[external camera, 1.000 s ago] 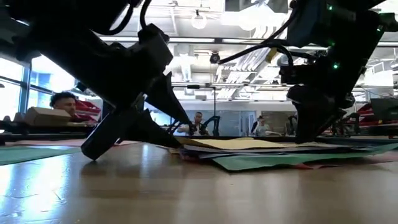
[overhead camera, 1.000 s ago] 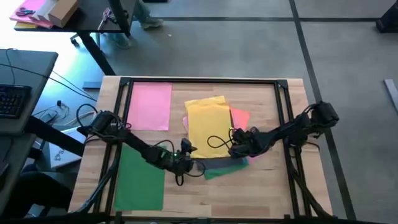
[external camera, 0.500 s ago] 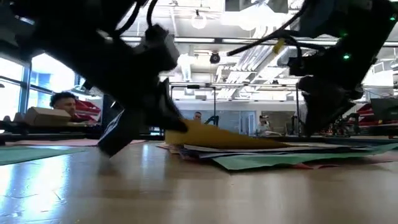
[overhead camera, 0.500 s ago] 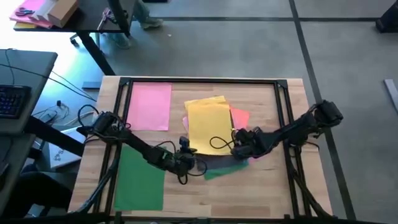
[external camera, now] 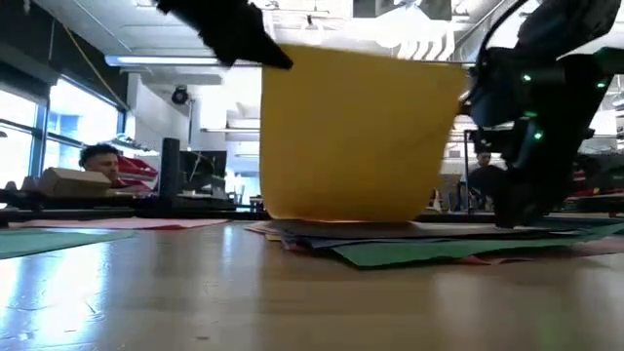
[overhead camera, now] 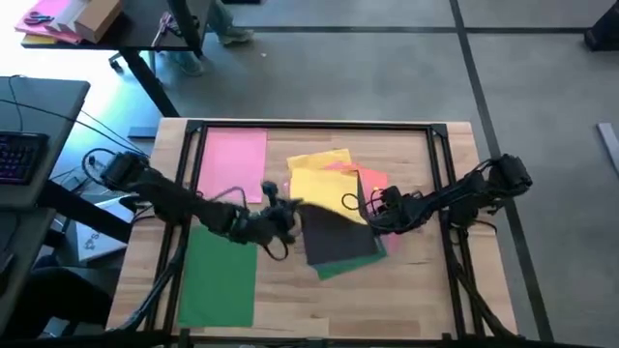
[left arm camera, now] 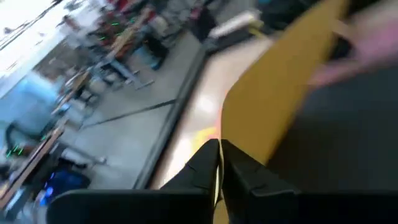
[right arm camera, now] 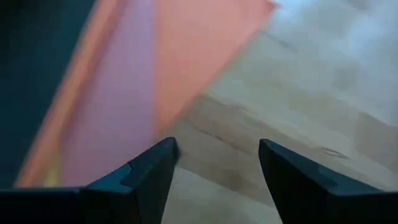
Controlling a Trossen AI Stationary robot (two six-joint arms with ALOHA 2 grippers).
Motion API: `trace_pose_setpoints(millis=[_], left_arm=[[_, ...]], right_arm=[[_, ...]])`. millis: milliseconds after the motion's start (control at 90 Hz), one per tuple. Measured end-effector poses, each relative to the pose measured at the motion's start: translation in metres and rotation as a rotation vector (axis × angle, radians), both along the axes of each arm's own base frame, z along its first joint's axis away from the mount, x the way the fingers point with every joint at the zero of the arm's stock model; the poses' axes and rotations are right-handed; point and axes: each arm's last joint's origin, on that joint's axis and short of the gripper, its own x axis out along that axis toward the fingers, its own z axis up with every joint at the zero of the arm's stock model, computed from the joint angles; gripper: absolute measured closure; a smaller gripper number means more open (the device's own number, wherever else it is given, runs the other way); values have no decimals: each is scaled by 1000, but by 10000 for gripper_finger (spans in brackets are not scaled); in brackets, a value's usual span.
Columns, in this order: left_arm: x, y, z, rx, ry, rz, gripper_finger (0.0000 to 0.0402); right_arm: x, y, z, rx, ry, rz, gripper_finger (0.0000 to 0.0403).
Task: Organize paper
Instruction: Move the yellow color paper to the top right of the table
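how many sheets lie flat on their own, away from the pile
2: a pink sheet at the table's far left and a green sheet at its near left. The middle pile may hide more.

A pink sheet (overhead camera: 232,164) lies flat at ten o'clock on the table and a green sheet (overhead camera: 219,279) at seven o'clock. At centre, a yellow sheet (external camera: 356,132) stands lifted on edge above a fanned pile topped by a dark grey sheet (overhead camera: 338,232).

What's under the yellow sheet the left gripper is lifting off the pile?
The left gripper holds the yellow sheet up by one edge. Beneath it a dark grey sheet lies on the pile, with green and pink-orange edges showing. Anything under the grey is covered.
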Motion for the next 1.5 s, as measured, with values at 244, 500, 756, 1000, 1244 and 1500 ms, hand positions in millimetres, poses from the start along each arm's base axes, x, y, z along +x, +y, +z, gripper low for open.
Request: trace_pose_setpoints(millis=[244, 500, 756, 1000, 1244, 1500], left_arm=[[-8, 48, 31, -52, -116, 92, 401], [-3, 80, 46, -68, -224, 11, 401], [-8, 103, 90, 56, -331, 101, 401], [-9, 121, 123, 20, -466, 56, 402], [-4, 134, 117, -57, -488, 13, 401], [30, 145, 83, -93, -420, -2, 401]], right_arm=[[15, 10, 1, 86, -123, 93, 181], [13, 13, 22, 13, -98, 118, 181], [9, -38, 15, -151, -5, -10, 181], [21, -56, -1, -32, -65, 130, 181], [26, -23, 1, 100, -102, 273, 181], [16, 11, 35, 149, -55, 324, 181]])
